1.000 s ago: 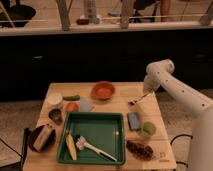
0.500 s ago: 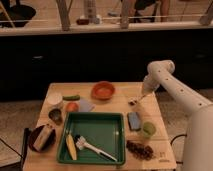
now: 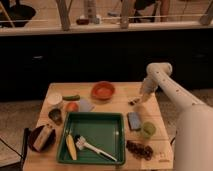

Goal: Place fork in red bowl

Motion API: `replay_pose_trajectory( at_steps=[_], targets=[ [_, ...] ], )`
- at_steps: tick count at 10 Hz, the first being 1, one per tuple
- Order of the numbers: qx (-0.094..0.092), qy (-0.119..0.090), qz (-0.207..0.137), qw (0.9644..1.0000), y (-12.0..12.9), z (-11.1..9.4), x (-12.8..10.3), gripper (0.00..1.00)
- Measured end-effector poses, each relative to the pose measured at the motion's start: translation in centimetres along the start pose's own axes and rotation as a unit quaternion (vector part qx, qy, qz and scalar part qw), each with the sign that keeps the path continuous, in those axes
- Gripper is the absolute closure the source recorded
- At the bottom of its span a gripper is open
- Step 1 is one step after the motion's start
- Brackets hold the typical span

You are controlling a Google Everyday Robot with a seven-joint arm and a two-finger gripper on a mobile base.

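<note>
The white fork (image 3: 96, 149) lies flat in the green tray (image 3: 114, 131) at the table's front, beside a yellow banana-like item (image 3: 71, 146). The red bowl (image 3: 103, 90) stands at the back middle of the wooden table and looks empty. My gripper (image 3: 135, 101) hangs from the white arm (image 3: 165, 85) low over the table's right side. It is to the right of the red bowl, far from the fork, and holds nothing I can make out.
A blue sponge (image 3: 134, 120), a green cup (image 3: 147, 129) and dark grapes (image 3: 140, 149) sit at the right. A white cup (image 3: 54, 98), a green vegetable (image 3: 71, 97), an orange item (image 3: 71, 106), a dark cup (image 3: 55, 115) and a dark bowl (image 3: 42, 137) sit at the left.
My gripper has shifted only slightly over the table's right side. The fork, bowl and other things have not moved.
</note>
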Motion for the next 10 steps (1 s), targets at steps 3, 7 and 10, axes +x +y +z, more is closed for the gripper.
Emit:
replay_pose_trajectory(
  at_steps=[3,7,10],
  targets=[
    [-0.015,-0.003,-0.005,0.9999,0.1,1.7,-0.2,0.2],
    [-0.026,-0.013,-0.021,0.9994,0.4,3.4,-0.8,0.38],
    [-0.029,-0.02,-0.022,0.9991,0.6,3.7,-0.7,0.69]
  ],
)
